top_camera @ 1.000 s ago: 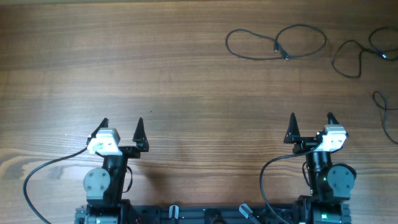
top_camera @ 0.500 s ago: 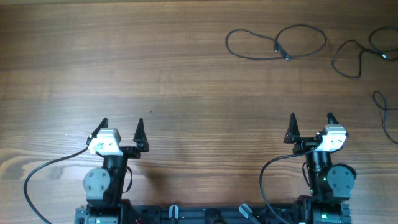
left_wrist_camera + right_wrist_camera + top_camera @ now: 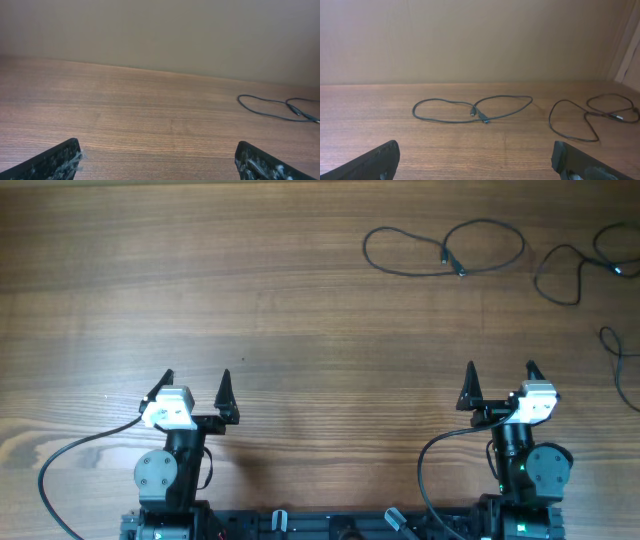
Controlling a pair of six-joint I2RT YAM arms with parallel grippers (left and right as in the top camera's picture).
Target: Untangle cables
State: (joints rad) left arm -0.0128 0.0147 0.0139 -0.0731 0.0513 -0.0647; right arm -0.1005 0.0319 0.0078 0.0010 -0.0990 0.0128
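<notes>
**A:** How do the two grippers stand?

**B:** The left gripper (image 3: 196,377) has its fingers spread wide apart, with only bare wood of the table (image 3: 300,320) between them. The right gripper (image 3: 500,369) is spread just as wide and is also holding nothing.

**A:** And where are the cables?

**B:** They all lie flat on the table, and neither gripper touches any of them. The nearest cable (image 3: 485,120) lies in two loops side by side, with its small plug ends meeting in the middle. It is well ahead of the right gripper and a little to its left. From the left gripper it is far ahead and off to the right.

**A:** Are there others?

**B:** A second cable (image 3: 615,117) curls ahead and to the right of the right gripper, just beside the first but apart from it. I cannot tell whether its loops are one cord or two. A third cable (image 3: 603,335) shows at the table's edge, directly out to the right of the right gripper and partly cut off from view.
</notes>
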